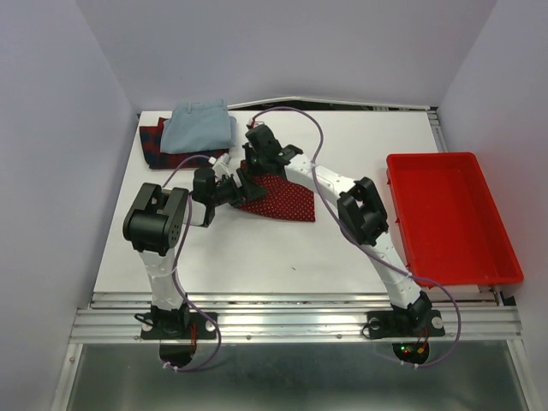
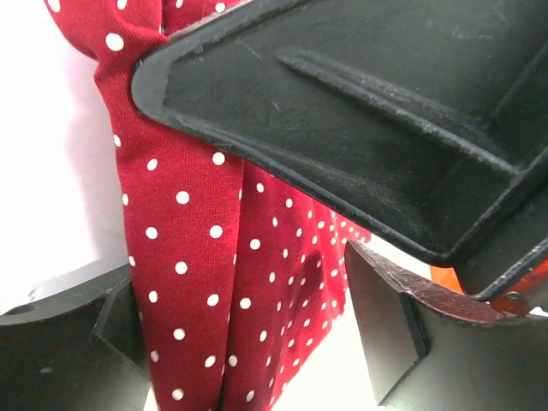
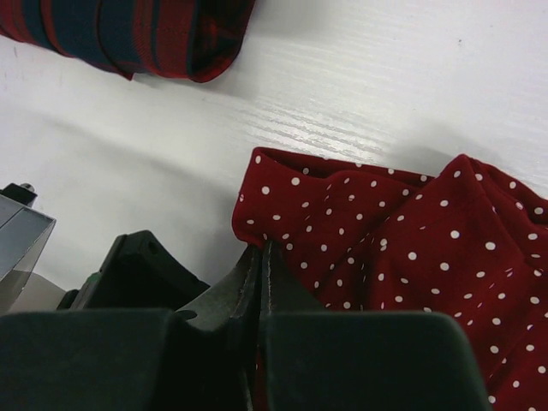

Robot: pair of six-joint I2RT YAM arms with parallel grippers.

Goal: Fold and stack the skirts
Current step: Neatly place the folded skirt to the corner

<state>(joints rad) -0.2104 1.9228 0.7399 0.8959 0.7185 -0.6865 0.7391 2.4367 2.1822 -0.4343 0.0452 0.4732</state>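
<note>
Desk: white matte top, with faint grain visible in the right wrist view. Plain pale lavender-grey panels enclose it: 9 o'clock wall, 12 o'clock wall, 3 o'clock wall. Slotted aluminium rail along the 6 o'clock edge, dull grey surface beyond it. Light even, shadows soft.

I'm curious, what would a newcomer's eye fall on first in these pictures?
Probably the dotted red skirt in the middle of the table, with the right fingers pinching its edge and the left fingers on either side of a hanging fold. After that come the bright red tray at the table's right edge and the pale blue skirt lying on the plaid skirt in the far left corner.
</note>
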